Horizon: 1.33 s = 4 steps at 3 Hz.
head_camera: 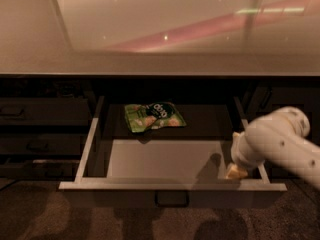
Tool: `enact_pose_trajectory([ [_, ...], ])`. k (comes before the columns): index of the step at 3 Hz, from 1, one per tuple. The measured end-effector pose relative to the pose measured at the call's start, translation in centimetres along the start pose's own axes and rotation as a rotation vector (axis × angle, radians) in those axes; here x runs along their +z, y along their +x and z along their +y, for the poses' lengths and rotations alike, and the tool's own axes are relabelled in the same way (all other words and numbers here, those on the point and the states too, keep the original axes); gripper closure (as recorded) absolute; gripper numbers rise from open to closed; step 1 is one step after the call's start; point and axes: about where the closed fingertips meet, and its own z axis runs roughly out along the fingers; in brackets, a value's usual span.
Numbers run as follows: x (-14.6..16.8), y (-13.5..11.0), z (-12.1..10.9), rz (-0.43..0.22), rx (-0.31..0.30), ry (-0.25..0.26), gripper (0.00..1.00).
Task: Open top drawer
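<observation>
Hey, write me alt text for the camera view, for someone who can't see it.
The top drawer stands pulled out under a glossy countertop, a green snack packet lying at the back of its tray. The robot's pincer sits at the drawer's front right corner.

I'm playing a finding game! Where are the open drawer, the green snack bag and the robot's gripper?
top drawer [86,149], camera view, on its pale left side rail.
green snack bag [154,117], camera view, middle of the bag.
gripper [236,172], camera view, its pale tip at the drawer's front right corner.
</observation>
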Motion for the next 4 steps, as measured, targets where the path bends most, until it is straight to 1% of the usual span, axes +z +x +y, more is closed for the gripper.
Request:
enact_pose_trajectory([
  [1,-0.6,2.0,2.7,0.055,0.014,0.121,0.0],
  [2,-0.2,3.5,4.6,0.098,0.009,0.148,0.0],
  [3,-2.2,4.7,7.1,0.146,-0.011,0.233,0.0],
  [4,-2.2,4.7,7.1,0.146,-0.011,0.233,0.0],
])
